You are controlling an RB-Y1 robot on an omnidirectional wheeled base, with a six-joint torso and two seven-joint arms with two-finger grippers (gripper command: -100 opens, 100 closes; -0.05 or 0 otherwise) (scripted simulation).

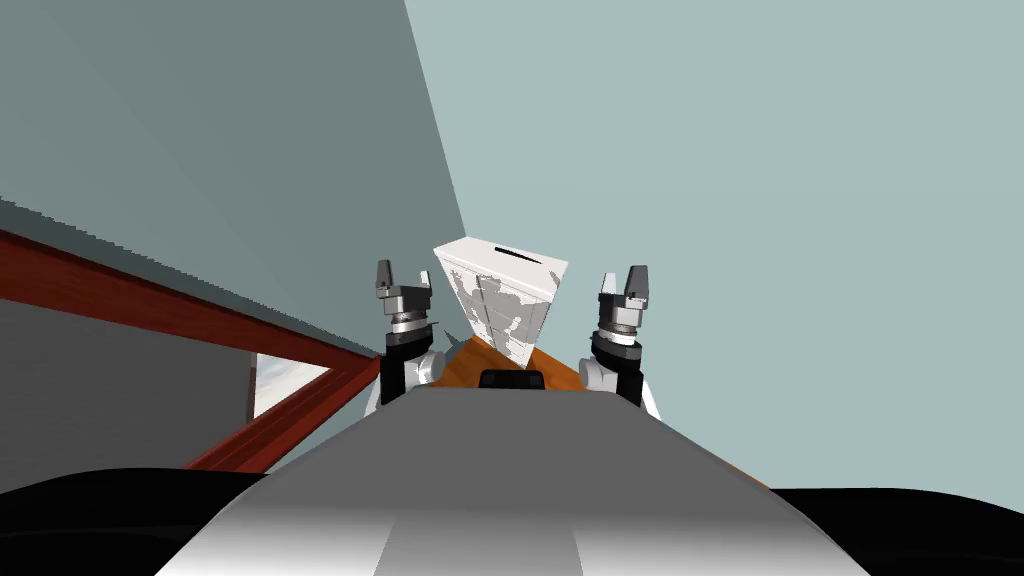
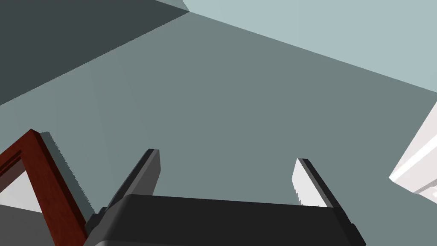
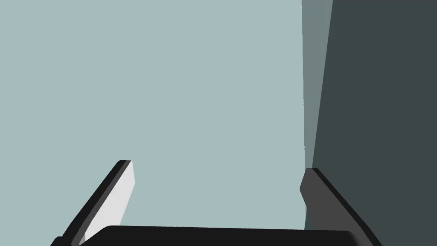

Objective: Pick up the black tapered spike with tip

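Note:
A thin black tapered object (image 1: 513,254) lies flat on top of a white cabinet (image 1: 505,300) in the room corner, straight ahead in the head view. My left gripper (image 1: 403,275) is raised to the left of the cabinet, its fingers open and empty. In the left wrist view the gripper (image 2: 226,171) points at the wall, with the cabinet's white edge (image 2: 416,166) off to one side. My right gripper (image 1: 623,282) is raised to the right of the cabinet, and in its own wrist view the right gripper (image 3: 219,179) is open with nothing between the fingers.
The cabinet stands on an orange-brown floor (image 1: 470,362) between grey-blue walls. A red-brown frame (image 1: 150,300) runs along the left wall; the frame (image 2: 38,171) also sits beside my left hand. Black areas lie at the lower corners of the head view.

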